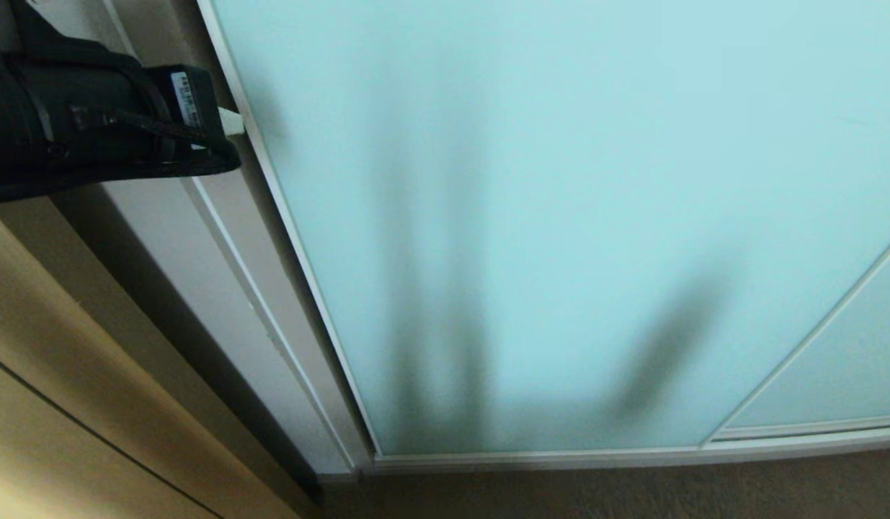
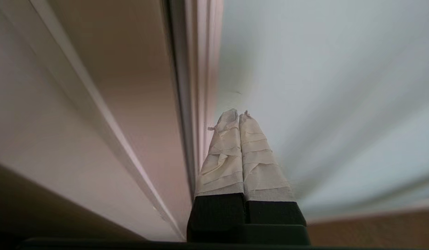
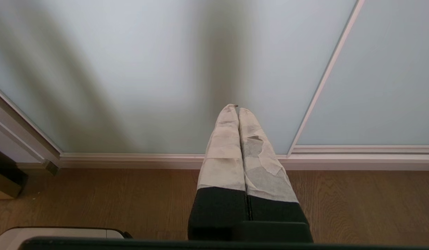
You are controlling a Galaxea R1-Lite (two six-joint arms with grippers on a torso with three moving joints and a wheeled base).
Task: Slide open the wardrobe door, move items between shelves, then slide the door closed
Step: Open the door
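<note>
Two grippers show, both with taped fingers pressed together and holding nothing. The left gripper (image 2: 238,114) is raised at the upper left of the head view, its black arm (image 1: 91,122) reaching in from the side with a pale tip (image 1: 232,122) right at the left frame edge of the door (image 1: 560,216). In its own wrist view the fingertips (image 2: 228,119) sit just beside that white frame (image 2: 204,86), over the frosted glass; whether they touch it cannot be told. The right gripper (image 3: 238,108) is absent from the head view; its wrist camera shows it hanging low, pointing toward the foot of the door (image 3: 131,69), apart from the glass, above a wooden floor (image 3: 96,198).

The door is closed, its pale aqua panel filling most of the head view, with a second panel (image 1: 841,360) overlapping at the lower right. The head view and the right wrist view show tan wood (image 1: 48,404) to the left of the wardrobe. Only the right wrist view shows a pale rounded body (image 3: 54,233) down by the floor.
</note>
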